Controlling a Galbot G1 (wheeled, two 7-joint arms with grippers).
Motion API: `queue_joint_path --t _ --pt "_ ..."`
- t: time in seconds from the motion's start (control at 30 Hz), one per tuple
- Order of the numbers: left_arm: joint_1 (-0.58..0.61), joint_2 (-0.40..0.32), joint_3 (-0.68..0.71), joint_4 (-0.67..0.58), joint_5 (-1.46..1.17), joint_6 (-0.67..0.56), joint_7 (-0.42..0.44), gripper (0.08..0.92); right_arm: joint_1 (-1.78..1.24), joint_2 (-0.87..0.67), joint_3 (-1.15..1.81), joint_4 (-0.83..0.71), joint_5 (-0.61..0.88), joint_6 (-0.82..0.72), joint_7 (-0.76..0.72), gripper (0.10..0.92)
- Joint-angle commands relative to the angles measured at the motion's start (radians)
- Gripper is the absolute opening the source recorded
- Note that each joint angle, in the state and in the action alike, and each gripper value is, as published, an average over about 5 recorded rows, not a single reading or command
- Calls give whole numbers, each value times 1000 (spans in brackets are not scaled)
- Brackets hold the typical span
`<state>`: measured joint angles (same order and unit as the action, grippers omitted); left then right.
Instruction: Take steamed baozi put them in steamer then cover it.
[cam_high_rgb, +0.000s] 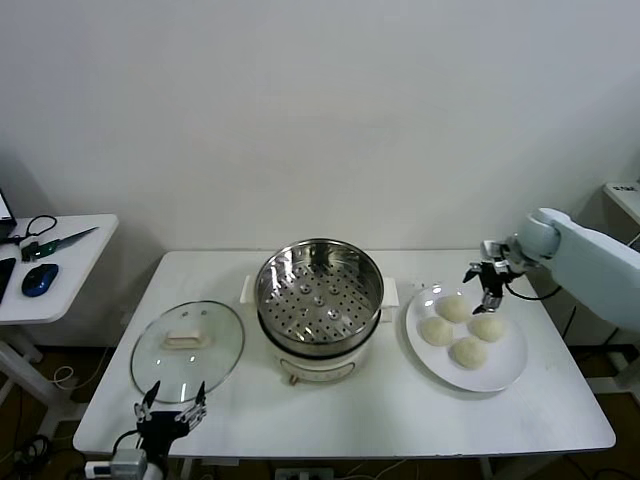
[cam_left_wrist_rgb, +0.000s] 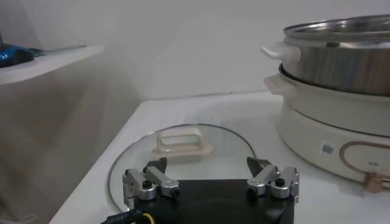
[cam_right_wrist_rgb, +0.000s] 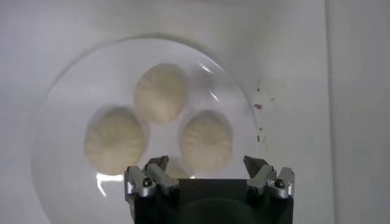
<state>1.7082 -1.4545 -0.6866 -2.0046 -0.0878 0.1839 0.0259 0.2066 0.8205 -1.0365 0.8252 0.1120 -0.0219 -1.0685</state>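
Four cream-white baozi (cam_high_rgb: 453, 307) lie on a flat white plate (cam_high_rgb: 510, 366) at the table's right. The steel steamer (cam_high_rgb: 320, 300) stands uncovered at the centre, its perforated tray bare. The glass cover (cam_high_rgb: 187, 350) lies flat on the table to the steamer's left. My right gripper (cam_high_rgb: 487, 285) is open and empty, hovering over the plate's far edge. In the right wrist view it (cam_right_wrist_rgb: 207, 167) is above the baozi (cam_right_wrist_rgb: 206, 139), with one bun partly hidden under it. My left gripper (cam_high_rgb: 170, 412) is open at the cover's near edge. In the left wrist view it (cam_left_wrist_rgb: 207, 167) faces the cover's handle (cam_left_wrist_rgb: 180, 143), with the steamer (cam_left_wrist_rgb: 341, 61) beyond.
A white side table (cam_high_rgb: 60, 290) with a blue mouse (cam_high_rgb: 40, 279) and cables stands to the left of the work table. The white wall is close behind. The work table's front edge (cam_high_rgb: 400, 450) runs beneath the left gripper's base.
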Motion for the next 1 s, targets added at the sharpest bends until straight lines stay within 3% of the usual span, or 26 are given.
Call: queue_joint_path --t 0.03,0.37,0.67,0.8,1.0 --pt "0 -2 1 7 2 -4 0 823 -58 193 18 -273 -89 20 -9 823" --pt "0 -2 0 9 6 -7 -1 823 -93 240 75 -324 -114 32 11 803" --pt "1 -7 1 5 10 -4 -2 823 -62 228 51 -294 -120 26 2 646" --pt "4 -8 -2 -1 11 -4 -2 823 62 183 -65 -196 -44 36 -14 607" --pt "6 -4 -2 -2 11 -6 -3 823 490 123 -412 77 145 149 -42 602"
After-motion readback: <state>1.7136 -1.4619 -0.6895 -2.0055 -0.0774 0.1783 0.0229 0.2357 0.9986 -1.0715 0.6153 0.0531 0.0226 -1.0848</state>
